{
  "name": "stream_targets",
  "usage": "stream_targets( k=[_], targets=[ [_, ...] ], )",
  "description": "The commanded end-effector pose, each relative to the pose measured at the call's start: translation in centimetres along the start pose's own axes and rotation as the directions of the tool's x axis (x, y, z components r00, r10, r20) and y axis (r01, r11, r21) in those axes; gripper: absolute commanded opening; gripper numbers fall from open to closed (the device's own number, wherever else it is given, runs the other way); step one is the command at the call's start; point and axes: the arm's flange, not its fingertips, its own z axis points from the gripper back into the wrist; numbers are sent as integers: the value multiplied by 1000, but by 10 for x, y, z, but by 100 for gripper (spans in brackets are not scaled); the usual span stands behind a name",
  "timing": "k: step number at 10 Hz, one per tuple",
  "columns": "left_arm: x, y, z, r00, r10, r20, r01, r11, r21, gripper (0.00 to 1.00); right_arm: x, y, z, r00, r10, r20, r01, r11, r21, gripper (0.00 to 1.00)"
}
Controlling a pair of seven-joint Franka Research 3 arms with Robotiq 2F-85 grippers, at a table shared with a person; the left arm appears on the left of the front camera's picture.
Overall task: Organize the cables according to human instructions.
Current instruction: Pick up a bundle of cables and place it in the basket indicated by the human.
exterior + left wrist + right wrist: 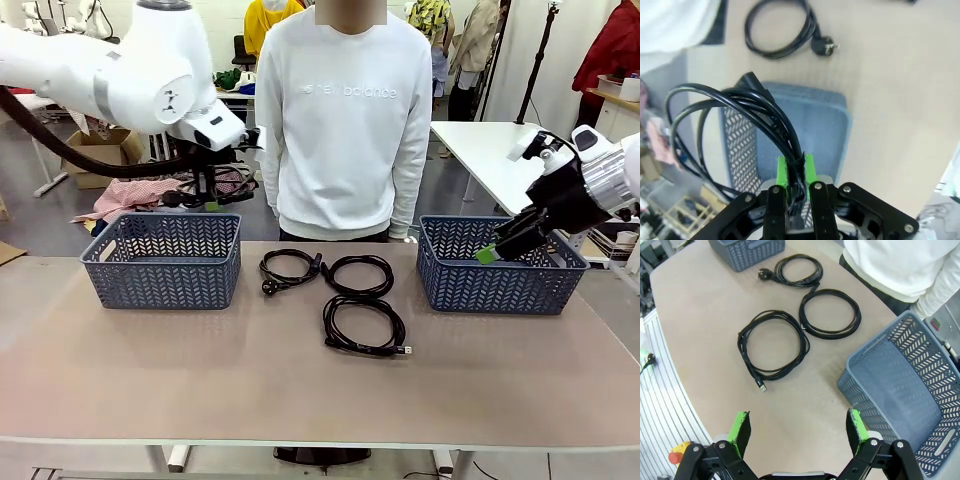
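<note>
Your left pincer (pixel 795 172) is shut tight on one coiled cable (pixel 740 107), its strands nipped between the green pads (pixel 782 170), and it hangs high over the left basket (pixel 805 130). Your next move turns on this relation: the basket's floor lies straight below the fingers, but the loop fans out sideways from the pincer and seems to overlap one long wall of the basket. From the front, the pincer sits above the basket's far rim rather than its middle. I judge that a plain release might leave part of the coil draped on that rim, though you cannot tell from here how much of the loop clears it. Bring the pincer a little nearer, toward the basket's centre, and lower it before you let go.

Your right pincer (pixel 797 422) stands wide open with nothing in it, hovering near the right basket (pixel 865 405). Three more coils lie flat on the table (pixel 200 380) between the two baskets. The far left cable (pixel 288 268) has a round plug, the far right cable (pixel 360 275) appears to touch it, and the near cable (pixel 362 325) lies just beside that one. All three lie to the left of the right pincer, which is the closer arm to them. Which basket each belongs in rests on the person's word.
</note>
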Motion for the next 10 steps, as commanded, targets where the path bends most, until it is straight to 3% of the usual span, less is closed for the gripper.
stream_targets(
  k=[1, 5, 10],
  targets=[
    [-23, 11, -13, 999, 42, 29, -42, 999, -15, 0, 0, -1, -1, 1000, 0, 11, -1, 1000, 10, 100],
    [-56, 25, -54, 993, 113, 18, -112, 992, -57, 0, 0, -1, -1, 1000, 0, 11, -1, 1000, 10, 100],
    [-64, 14, -77, 990, 142, 11, -140, 985, -99, 0, 0, -1, -1, 1000, 0, 11, -1, 1000, 10, 100]
  ],
)
